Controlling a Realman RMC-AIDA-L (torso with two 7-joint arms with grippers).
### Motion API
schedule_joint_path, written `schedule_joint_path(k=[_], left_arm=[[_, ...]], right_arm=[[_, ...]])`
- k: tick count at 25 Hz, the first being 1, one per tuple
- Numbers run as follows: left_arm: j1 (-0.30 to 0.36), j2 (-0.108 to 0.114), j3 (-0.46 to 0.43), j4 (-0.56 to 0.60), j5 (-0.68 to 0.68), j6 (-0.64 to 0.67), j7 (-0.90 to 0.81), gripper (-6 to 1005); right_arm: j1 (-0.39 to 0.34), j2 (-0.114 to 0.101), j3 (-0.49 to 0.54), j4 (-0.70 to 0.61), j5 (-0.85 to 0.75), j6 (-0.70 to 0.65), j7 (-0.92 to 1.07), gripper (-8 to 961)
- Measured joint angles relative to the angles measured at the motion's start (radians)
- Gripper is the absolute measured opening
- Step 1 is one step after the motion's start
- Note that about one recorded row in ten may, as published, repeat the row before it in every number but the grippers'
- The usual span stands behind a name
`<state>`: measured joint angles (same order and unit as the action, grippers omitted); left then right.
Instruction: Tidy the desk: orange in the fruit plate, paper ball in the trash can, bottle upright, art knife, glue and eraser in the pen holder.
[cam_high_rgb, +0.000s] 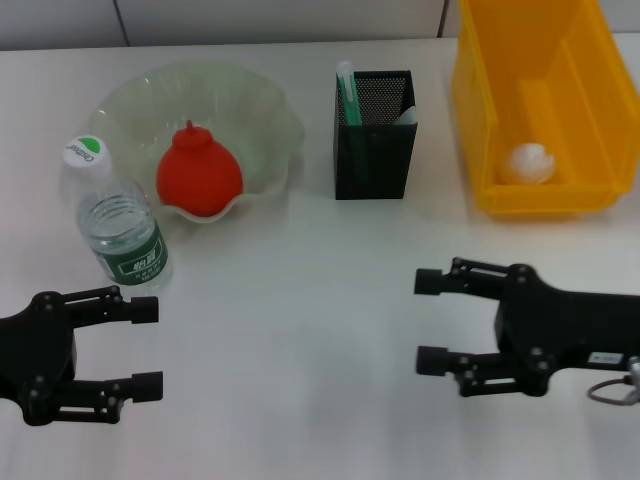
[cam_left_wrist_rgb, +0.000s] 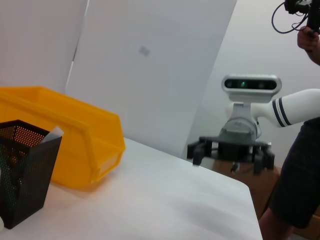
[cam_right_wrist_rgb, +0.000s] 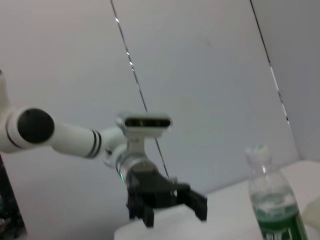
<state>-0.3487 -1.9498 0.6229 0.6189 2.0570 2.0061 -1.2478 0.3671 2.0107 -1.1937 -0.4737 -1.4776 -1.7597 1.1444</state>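
Note:
The orange (cam_high_rgb: 199, 172) lies in the fruit plate (cam_high_rgb: 262, 105) at the back left. The bottle (cam_high_rgb: 118, 228) stands upright just left of the plate and also shows in the right wrist view (cam_right_wrist_rgb: 272, 200). The pen holder (cam_high_rgb: 374, 150) stands at the back middle with the green glue (cam_high_rgb: 347, 93) and a pale item sticking out of it; the art knife and eraser are hidden. The paper ball (cam_high_rgb: 527, 163) lies in the yellow trash can (cam_high_rgb: 480, 110). My left gripper (cam_high_rgb: 150, 348) is open and empty at the front left. My right gripper (cam_high_rgb: 428, 320) is open and empty at the front right.
The pen holder (cam_left_wrist_rgb: 22, 175) and trash can (cam_left_wrist_rgb: 75, 140) show in the left wrist view, with my right gripper (cam_left_wrist_rgb: 231, 157) beyond the table edge (cam_left_wrist_rgb: 240, 185) and a person standing behind. The right wrist view shows my left gripper (cam_right_wrist_rgb: 167, 207).

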Motion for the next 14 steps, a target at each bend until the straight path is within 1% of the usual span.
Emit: schedule_joint_path(k=[3, 5, 9, 14], left_arm=[[-0.005, -0.002, 0.002, 0.011, 0.001, 0.0, -0.019, 846], [-0.005, -0.003, -0.001, 0.013, 0.0, -0.001, -0.021, 846], [-0.005, -0.003, -0.007, 0.013, 0.0, -0.002, -0.021, 846], [-0.004, -0.002, -0.008, 0.013, 0.0, -0.003, -0.021, 846]], right_arm=[[0.006, 0.02, -0.001, 0.008, -0.033, 0.035, -0.003, 839], [0.012, 0.029, 0.001, 0.01, -0.052, 0.047, -0.004, 838], [0.018, 0.035, 0.001, 0.013, -0.057, 0.058, -0.005, 838], [0.018, 0.038, 0.001, 0.014, -0.058, 0.059, -0.005, 838]])
